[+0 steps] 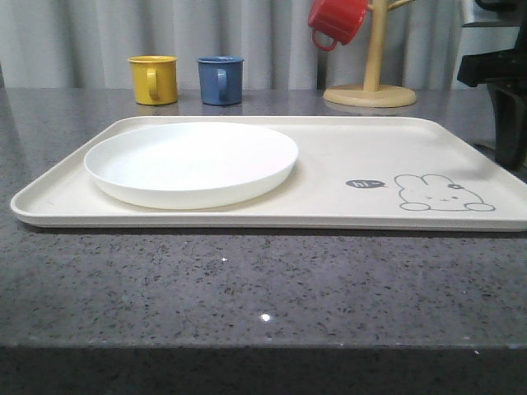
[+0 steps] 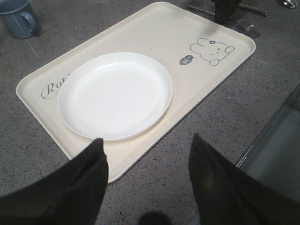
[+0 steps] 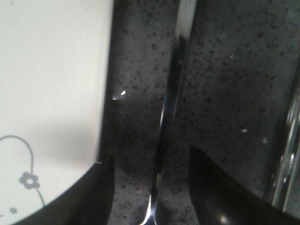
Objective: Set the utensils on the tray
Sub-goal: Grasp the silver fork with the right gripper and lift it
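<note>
Plate (image 1: 191,163) sits on tray (image 1: 346,152), tabletop (image 1: 247,288) below. Left gripper (image 2: 147,187) released above tray edge. Right gripper (image 3: 150,187) released, straddling fork (image 3: 171,103) handle beside tray.

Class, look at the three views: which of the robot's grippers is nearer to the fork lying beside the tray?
Right. The right gripper straddles the fork handle beside the tray; the left gripper hovers open off the tray's opposite side, near the white plate.

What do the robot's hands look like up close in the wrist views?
Both are plain black. The left hand has two broad, matte fingers tapering toward the tips. The right hand has dark, rounded fingers with a slight sheen. No markings or cables can be seen.
</note>
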